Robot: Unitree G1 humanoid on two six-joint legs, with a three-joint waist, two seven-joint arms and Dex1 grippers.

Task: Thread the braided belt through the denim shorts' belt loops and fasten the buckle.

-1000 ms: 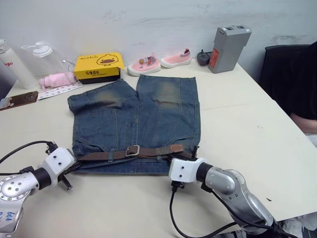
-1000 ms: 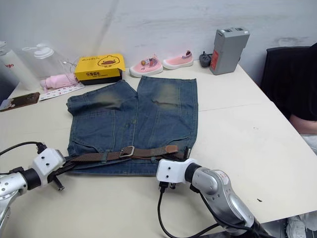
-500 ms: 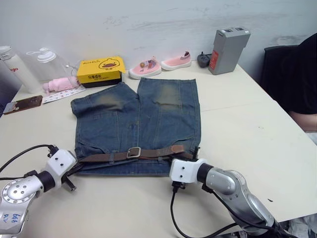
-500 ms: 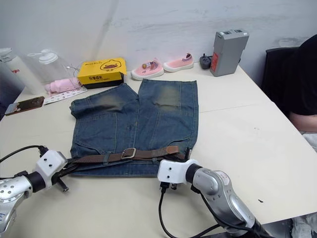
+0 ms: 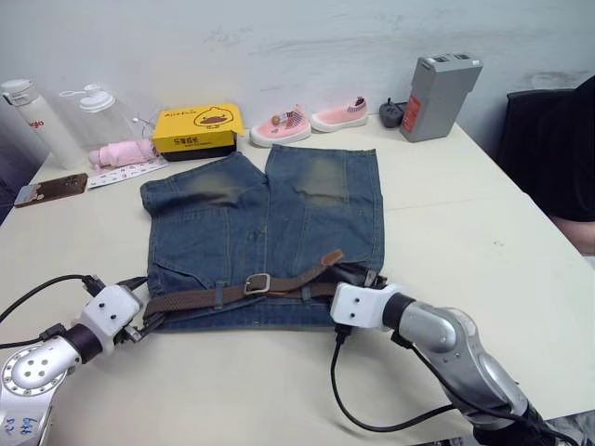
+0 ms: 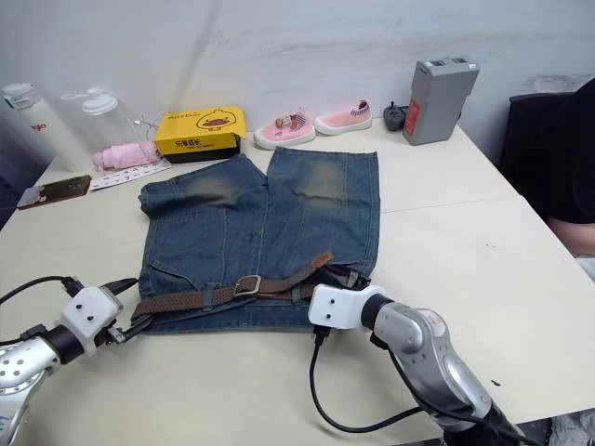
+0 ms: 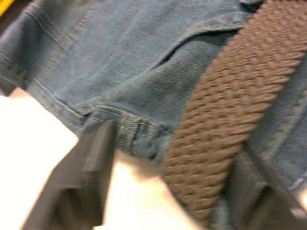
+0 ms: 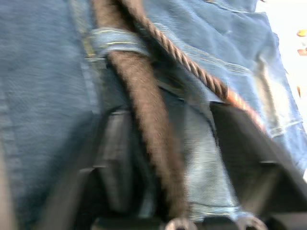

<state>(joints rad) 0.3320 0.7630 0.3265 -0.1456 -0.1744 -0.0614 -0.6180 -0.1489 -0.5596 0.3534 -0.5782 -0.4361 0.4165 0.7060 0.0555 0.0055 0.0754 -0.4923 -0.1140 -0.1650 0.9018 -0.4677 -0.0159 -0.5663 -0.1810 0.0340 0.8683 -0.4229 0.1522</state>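
The denim shorts lie flat on the table, waistband towards me. The braided belt runs along the waistband through belt loops, with the silver buckle near the middle. Its leather tip angles up and away from the waistband. My left gripper is open at the waistband's left end, the belt lying loose between its fingers. At the right end my right gripper is open too, its fingers standing apart on either side of the belt.
Along the far edge stand a yellow box, two pink shoes, a grey device, bottles and a phone. A person in black sits at the right. Bare table lies right of the shorts.
Both grippers have opened and let go of the belt ends. The belt's leather tip now angles up off the waistband. The camera has shifted slightly.
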